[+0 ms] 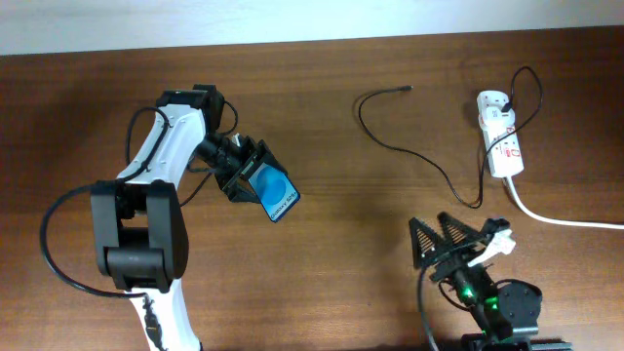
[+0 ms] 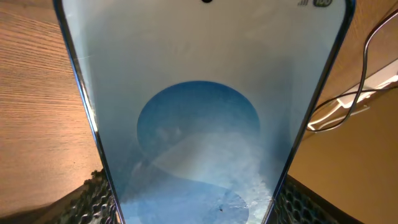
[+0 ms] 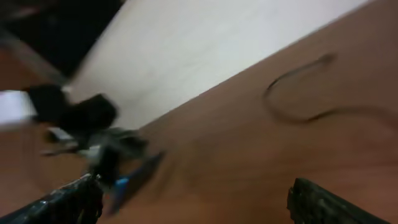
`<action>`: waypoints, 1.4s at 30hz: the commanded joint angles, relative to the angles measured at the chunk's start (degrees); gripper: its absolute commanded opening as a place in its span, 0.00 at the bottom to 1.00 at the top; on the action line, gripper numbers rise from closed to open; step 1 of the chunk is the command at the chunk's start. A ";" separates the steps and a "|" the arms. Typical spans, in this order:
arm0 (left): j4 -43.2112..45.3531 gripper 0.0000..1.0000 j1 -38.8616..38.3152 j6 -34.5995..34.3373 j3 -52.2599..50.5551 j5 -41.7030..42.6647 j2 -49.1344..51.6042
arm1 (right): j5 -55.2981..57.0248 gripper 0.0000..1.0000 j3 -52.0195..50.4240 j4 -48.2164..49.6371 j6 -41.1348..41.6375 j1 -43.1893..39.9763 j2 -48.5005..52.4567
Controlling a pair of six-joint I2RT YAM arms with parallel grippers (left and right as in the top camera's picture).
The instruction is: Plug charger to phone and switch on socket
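Observation:
My left gripper (image 1: 255,178) is shut on the phone (image 1: 275,195), a slim handset with a bright blue screen, held tilted near the table's middle left. In the left wrist view the phone (image 2: 199,112) fills the frame between the fingers. The charger (image 1: 419,154), a thin black cable, runs from its connector tip (image 1: 407,89) at the back across to the socket (image 1: 500,133), a white power strip with red-marked switches at the right. The cable also shows blurred in the right wrist view (image 3: 298,93). My right gripper (image 1: 439,237) is open and empty near the front right.
The socket's thick white cord (image 1: 561,218) runs off the right edge. A pale wall borders the table's far edge (image 1: 312,19). The right wrist view is motion-blurred and shows the left arm with the phone (image 3: 134,174) at its left.

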 commanded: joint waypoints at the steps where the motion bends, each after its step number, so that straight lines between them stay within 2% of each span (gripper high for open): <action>1: 0.09 0.62 0.02 0.90 1.33 2.34 0.28 | -6.36 0.98 -0.31 -0.02 10.36 0.31 -0.42; 4: 0.07 0.62 0.02 0.90 1.33 2.36 0.28 | -4.98 0.98 -0.11 -0.11 9.66 0.31 -0.20; 7: 0.07 0.62 0.02 0.92 1.33 3.69 0.28 | -3.02 0.98 4.07 -5.92 9.27 0.31 1.77; 12: -0.44 0.63 0.02 0.96 1.33 8.13 0.28 | 0.26 0.98 23.71 -29.83 9.25 0.33 14.29; 13: -0.59 0.63 0.02 1.05 1.33 10.05 0.28 | -1.03 0.98 27.52 -33.22 8.26 0.33 17.66; 14: -0.59 0.62 0.02 2.19 1.33 12.90 0.28 | -7.37 0.98 32.17 -33.79 6.21 0.33 22.47; 17: -0.57 0.62 0.02 2.43 1.33 13.51 0.28 | -17.79 0.98 35.52 -28.70 6.27 0.33 27.87; 22: -0.57 0.63 0.00 2.47 1.33 13.51 0.28 | -14.32 0.99 35.69 -17.86 3.21 0.37 36.24; 25: -0.55 0.63 -0.02 2.47 1.33 13.51 0.28 | -12.22 0.96 40.02 -18.73 1.90 1.18 45.53; 27: -0.55 0.63 -0.02 2.45 1.33 13.49 0.28 | -7.74 0.96 44.19 -21.51 1.36 5.42 51.49; 29: -0.55 0.63 -0.02 2.45 1.33 13.49 0.28 | -0.07 0.96 47.17 -23.19 0.37 13.27 56.59; 32: -0.52 0.63 -0.02 2.45 1.33 13.49 0.28 | 11.47 0.96 48.17 -21.64 0.68 24.22 61.13; 34: -0.52 0.63 -0.02 2.45 1.33 13.49 0.28 | 18.99 0.93 48.17 -19.56 4.24 30.91 63.76; 37: -0.52 0.63 -0.02 2.45 1.33 13.49 0.28 | 25.66 0.93 48.17 -14.32 5.20 36.85 67.56; 42: -0.52 0.64 -0.02 2.45 1.33 13.49 0.28 | 28.63 0.91 48.17 -1.36 5.66 42.45 77.66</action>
